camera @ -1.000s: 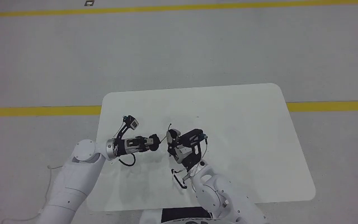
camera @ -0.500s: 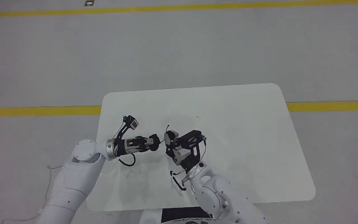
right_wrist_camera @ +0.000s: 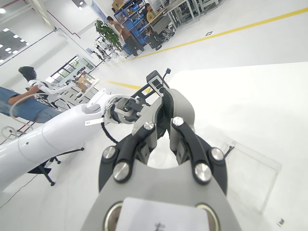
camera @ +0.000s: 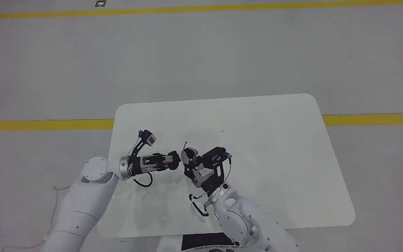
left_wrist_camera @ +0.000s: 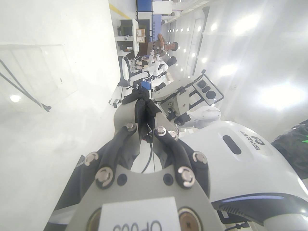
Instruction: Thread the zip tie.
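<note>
Edging toward the left hand [camera: 174,159], the right hand [camera: 188,160] grips the zip tie [right_wrist_camera: 167,71].

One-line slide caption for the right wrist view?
Right gripper shut on a black zip tie, its head poking past the fingertips, above the white table, left arm opposite.

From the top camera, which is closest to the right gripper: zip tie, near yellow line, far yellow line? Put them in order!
1. zip tie: pinched in the right gripper.
2. near yellow line: floor, showing beside the table.
3. far yellow line: floor, farthest back.
</note>
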You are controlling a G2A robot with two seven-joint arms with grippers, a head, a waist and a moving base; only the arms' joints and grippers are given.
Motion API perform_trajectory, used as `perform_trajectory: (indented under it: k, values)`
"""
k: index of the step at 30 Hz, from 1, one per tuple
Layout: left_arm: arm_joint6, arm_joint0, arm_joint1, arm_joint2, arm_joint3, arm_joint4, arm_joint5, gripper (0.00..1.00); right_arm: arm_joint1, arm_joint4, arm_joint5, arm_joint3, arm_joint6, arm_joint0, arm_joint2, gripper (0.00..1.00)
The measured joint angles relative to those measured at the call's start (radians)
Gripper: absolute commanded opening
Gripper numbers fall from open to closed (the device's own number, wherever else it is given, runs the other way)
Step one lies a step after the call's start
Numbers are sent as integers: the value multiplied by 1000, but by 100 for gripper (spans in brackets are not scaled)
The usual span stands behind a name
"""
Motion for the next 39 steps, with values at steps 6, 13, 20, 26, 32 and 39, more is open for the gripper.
perform_trajectory:
  k: [6, 13, 20, 26, 32, 39]
  values:
    - [0, 0, 0, 0, 0, 0, 0, 0, -1, -15, 17, 9, 11, 4, -3, 0]
    - [0, 0, 0, 0, 0, 0, 0, 0, -1, -22, 34, 10, 11, 2, -2, 0]
    - [0, 0, 0, 0, 0, 0, 0, 0, -1, -10, 22, 12, 13, 1, -2, 0]
    - [0, 0, 0, 0, 0, 0, 0, 0, -1, -7, 20, 18, 24, 2, -3, 0]
    - [0, 0, 0, 0, 0, 0, 0, 0, -1, -2, 22, 23, 33, 2, -2, 0]
    - [0, 0, 0, 0, 0, 0, 0, 0, -1, -2, 21, 23, 35, 2, -2, 0]
